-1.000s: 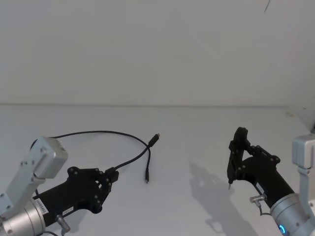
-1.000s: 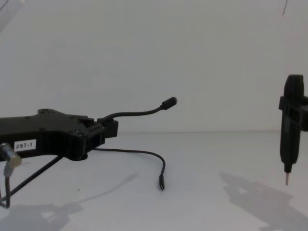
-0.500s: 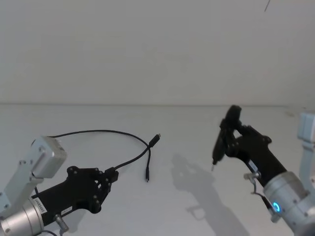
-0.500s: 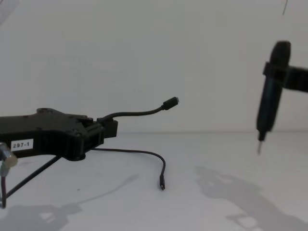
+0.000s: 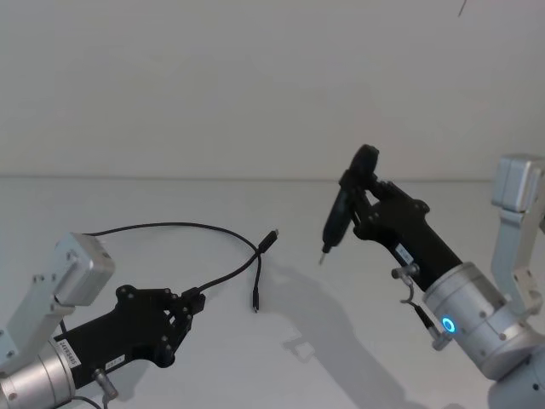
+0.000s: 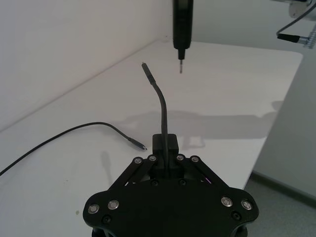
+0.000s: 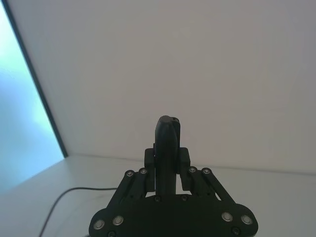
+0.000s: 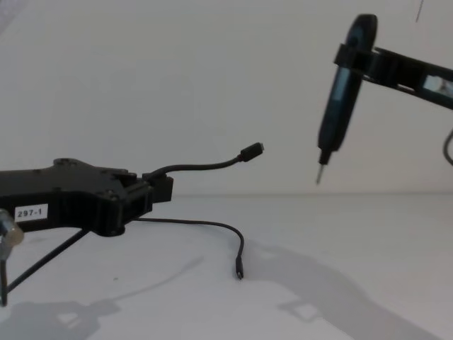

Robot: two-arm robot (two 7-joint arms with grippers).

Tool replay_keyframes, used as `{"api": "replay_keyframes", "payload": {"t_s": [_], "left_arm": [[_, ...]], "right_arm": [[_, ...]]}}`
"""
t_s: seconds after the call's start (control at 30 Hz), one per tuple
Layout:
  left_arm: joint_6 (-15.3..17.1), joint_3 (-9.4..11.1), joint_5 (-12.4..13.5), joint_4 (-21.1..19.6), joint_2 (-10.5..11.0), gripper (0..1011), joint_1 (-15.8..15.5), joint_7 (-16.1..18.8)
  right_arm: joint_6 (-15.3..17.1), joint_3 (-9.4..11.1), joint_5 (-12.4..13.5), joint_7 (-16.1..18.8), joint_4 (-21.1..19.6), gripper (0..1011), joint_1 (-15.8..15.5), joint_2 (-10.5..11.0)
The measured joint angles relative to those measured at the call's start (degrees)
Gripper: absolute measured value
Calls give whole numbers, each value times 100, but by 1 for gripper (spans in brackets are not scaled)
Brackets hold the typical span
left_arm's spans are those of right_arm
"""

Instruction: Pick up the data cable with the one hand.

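Over the white desk, the left gripper has its fingers closed on the data cable, one plug lifted in the air, the raised right gripper has its fingers clamped around a pen-shaped tool, and the left gripper's white label reads 297-1.

light: bright, diffuse, from above
shadows: soft grey, on desk below right claw
wall: evenly lit

One data cable is counted, looping round with two small plugs. One pen-shaped tool is recorded. Two grippers are logged: left gripper, right gripper. One white table.
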Motion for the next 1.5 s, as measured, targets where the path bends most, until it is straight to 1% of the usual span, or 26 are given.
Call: {"api": "replay_keyframes", "payload": {"t_s": [0.1, 0.13, 0.3, 0.63, 1.1, 1.5], "left_arm": [[0, 0, -3, 0, 1, 42, 0, -2], [0, 0, -3, 0, 2, 42, 0, -3], [0, 0, -5, 0, 4, 42, 0, -7], [0, 0, -5, 0, 8, 42, 0, -10], [0, 0, -4, 1, 9, 42, 0, -10], [0, 0, -4, 1, 9, 42, 0, -10]], "right_arm": [[-75, -54, 91, 155, 116, 279, 124, -33], [-75, -54, 91, 155, 116, 279, 124, -33], [-171, -109, 221, 337, 297, 279, 314, -82], [-255, -140, 418, 490, 519, 279, 551, -151], [-267, -210, 594, 544, 638, 279, 670, -178], [-256, -299, 675, 596, 695, 279, 709, -129]]}}
